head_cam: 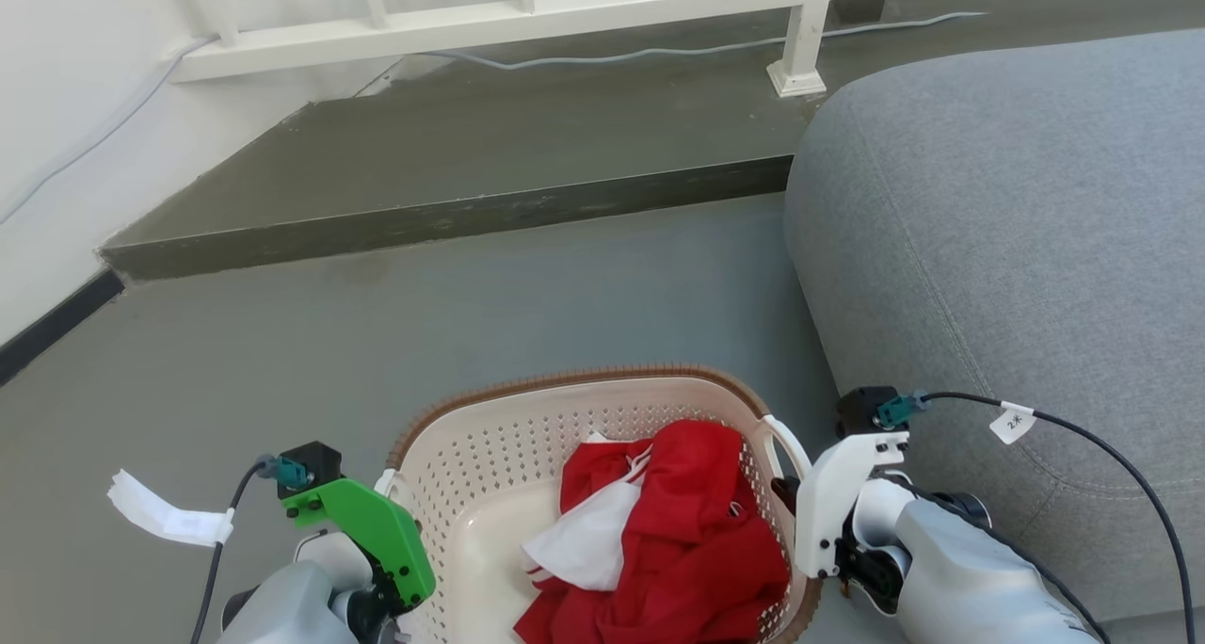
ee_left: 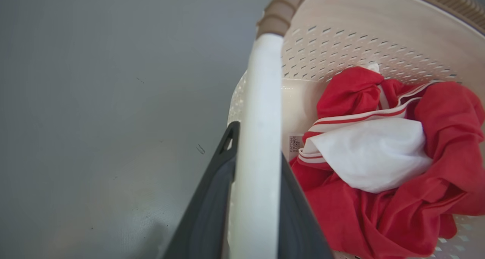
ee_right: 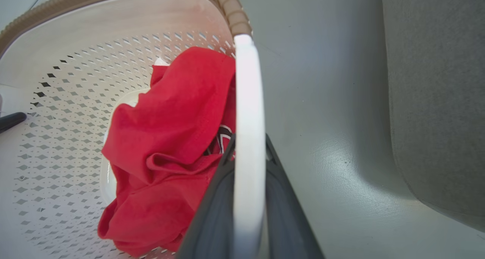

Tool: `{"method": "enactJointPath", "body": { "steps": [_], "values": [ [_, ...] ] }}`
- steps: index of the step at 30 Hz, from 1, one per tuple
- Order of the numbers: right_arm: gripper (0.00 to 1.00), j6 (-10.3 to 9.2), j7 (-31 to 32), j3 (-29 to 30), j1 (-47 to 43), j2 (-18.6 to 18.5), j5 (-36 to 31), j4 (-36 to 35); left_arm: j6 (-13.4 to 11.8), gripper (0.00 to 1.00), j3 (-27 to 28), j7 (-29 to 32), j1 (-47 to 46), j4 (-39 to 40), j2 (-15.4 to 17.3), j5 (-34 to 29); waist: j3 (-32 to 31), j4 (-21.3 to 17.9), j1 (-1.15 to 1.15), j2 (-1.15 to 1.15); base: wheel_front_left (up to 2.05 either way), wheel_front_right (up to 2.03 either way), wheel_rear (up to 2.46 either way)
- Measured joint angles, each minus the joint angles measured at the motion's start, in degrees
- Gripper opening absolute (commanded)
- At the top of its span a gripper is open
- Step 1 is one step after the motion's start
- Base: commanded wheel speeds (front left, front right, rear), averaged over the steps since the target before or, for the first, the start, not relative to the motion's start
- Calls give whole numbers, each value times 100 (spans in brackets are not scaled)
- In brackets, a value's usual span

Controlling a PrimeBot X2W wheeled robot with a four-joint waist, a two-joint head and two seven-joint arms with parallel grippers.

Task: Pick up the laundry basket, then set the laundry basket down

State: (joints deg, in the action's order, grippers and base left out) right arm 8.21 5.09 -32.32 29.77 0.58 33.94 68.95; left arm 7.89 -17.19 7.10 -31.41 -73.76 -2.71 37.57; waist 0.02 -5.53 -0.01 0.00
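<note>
The laundry basket point(head_cam: 527, 427) is cream-white and perforated, with a brown woven-look rim point(head_cam: 584, 378). It holds red clothes point(head_cam: 697, 522) and a white garment point(head_cam: 588, 545). My left gripper point(head_cam: 395, 578), on a green mount, is at the basket's left side. In the left wrist view the left gripper point(ee_left: 257, 145) is shut on the white left handle point(ee_left: 261, 100), one dark finger on each side. My right gripper point(head_cam: 800, 503), on a white mount, is shut on the right handle point(ee_right: 248, 92), as the right wrist view point(ee_right: 250, 141) confirms. I cannot tell if the basket touches the floor.
A grey sofa point(head_cam: 1017, 249) stands close to the basket's right side. Beyond the grey floor point(head_cam: 471, 305) there is a raised step point(head_cam: 452, 216), with a white railing point(head_cam: 565, 8) and a cable point(head_cam: 659, 53) on it. A white wall point(head_cam: 56, 154) runs along the left.
</note>
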Motion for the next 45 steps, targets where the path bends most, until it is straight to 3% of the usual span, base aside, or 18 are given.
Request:
{"method": "enactJointPath", "body": {
  "steps": [45],
  "values": [
    [0, -19, 56, -279, -103, -23, 353, -4, 0, 0, -112, 92, 115, -2, 11, 110, -49, 18, 0, 0, 0, 0, 0]
  ]
}}
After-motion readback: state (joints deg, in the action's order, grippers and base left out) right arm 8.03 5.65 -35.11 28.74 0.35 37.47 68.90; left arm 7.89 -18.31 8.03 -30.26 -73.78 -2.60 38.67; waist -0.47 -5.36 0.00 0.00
